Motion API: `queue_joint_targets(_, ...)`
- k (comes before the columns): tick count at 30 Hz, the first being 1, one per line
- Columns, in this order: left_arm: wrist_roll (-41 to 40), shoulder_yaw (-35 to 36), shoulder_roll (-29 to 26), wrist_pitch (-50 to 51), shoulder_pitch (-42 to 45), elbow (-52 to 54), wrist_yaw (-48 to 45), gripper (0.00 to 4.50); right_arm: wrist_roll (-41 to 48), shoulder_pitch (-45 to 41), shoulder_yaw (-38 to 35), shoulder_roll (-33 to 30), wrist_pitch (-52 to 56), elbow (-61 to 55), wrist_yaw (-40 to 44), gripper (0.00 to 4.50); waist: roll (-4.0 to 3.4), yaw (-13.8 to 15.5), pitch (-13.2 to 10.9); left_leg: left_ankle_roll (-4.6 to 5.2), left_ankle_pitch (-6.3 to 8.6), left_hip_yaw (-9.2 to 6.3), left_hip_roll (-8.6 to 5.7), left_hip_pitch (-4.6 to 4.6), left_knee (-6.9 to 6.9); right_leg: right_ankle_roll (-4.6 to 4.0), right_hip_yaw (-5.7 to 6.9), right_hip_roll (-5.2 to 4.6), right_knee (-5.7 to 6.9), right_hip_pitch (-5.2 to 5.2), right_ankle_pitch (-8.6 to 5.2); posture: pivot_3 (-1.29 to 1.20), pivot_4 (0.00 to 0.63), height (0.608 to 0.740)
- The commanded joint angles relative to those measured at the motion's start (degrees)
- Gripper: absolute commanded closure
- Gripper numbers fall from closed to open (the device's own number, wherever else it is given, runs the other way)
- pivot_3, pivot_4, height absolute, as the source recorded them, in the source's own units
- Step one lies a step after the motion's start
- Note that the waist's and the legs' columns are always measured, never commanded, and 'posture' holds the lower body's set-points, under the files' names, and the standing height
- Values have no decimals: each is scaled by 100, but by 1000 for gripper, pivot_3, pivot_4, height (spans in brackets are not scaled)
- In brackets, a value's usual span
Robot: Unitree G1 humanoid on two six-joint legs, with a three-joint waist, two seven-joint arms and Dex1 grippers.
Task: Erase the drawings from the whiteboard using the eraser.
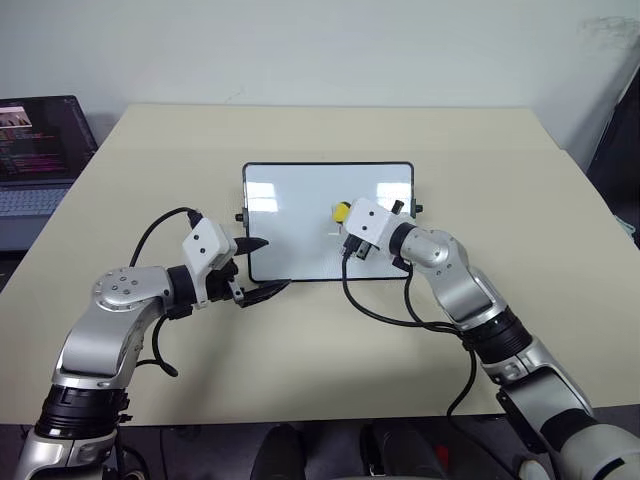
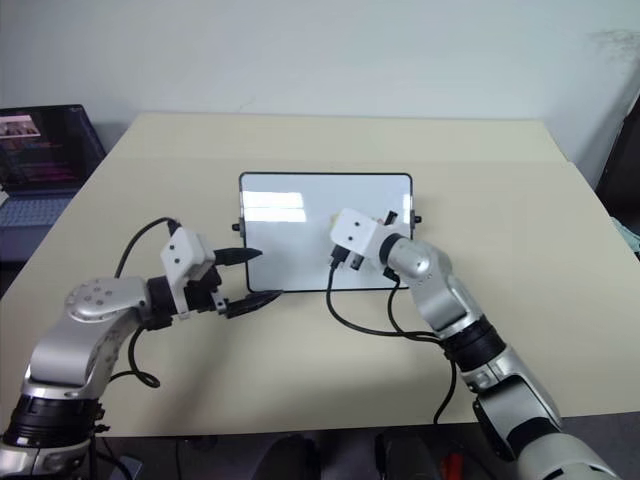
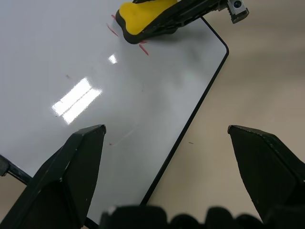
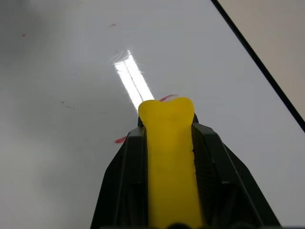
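The whiteboard (image 1: 300,215) lies flat in the middle of the tan table, its black frame and side knobs showing. My right gripper (image 4: 167,138) is shut on the yellow eraser (image 4: 167,114), whose tip sits at the board's right-middle part (image 1: 342,211). Short red remains of the drawings (image 4: 167,97) show right at the eraser's tip, and more red strokes (image 3: 144,49) lie beside it. My left gripper (image 1: 272,266) stands open at the board's near left corner, one finger over the white surface, the other past the frame above the table. Nothing is between its fingers.
An open laptop (image 1: 40,150) stands off the table's far left side. The table (image 1: 500,160) reaches well beyond the board on every side. Black cables loop from my right wrist just in front of the board.
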State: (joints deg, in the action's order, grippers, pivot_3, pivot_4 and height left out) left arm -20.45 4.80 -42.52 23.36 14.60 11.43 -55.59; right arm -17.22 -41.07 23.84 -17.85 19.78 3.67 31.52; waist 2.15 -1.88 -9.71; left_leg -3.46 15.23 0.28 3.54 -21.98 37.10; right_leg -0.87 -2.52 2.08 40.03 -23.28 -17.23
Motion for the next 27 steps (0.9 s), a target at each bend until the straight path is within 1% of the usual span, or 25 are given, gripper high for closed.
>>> queue_joint_targets(1,-117,91,-14,-60,40,198,10,0,-39,248,121,-198,314,-17,414,3545,0,1,1,0,0,0,0,0,0,0,0,0,0,0,0,0,150,740)
queue_joint_targets(4,-123,93,-17,-53,42,196,6,0,-82,298,127,-238,340,-71,497,3545,1,1,2,0,0,0,0,2,0,0,1,0,0,2,0,0,150,740)
queue_joint_targets(11,-129,64,-9,-43,50,202,-5,0,-205,-42,-156,-22,-39,171,-217,3545,1,-11,1,0,-1,1,0,9,3,0,-1,1,8,3,0,0,150,740)
queue_joint_targets(18,-140,65,-13,-40,39,214,-2,0,-182,-75,-163,-2,-157,245,-351,3545,1,-2,1,0,-1,1,0,6,3,0,-1,1,5,3,1,0,150,740)
queue_joint_targets(27,-160,33,-28,-48,51,214,3,0,-118,-339,-178,362,-289,527,-549,3545,0,-20,1,0,-1,1,1,7,2,-1,-1,1,6,3,1,0,150,740)
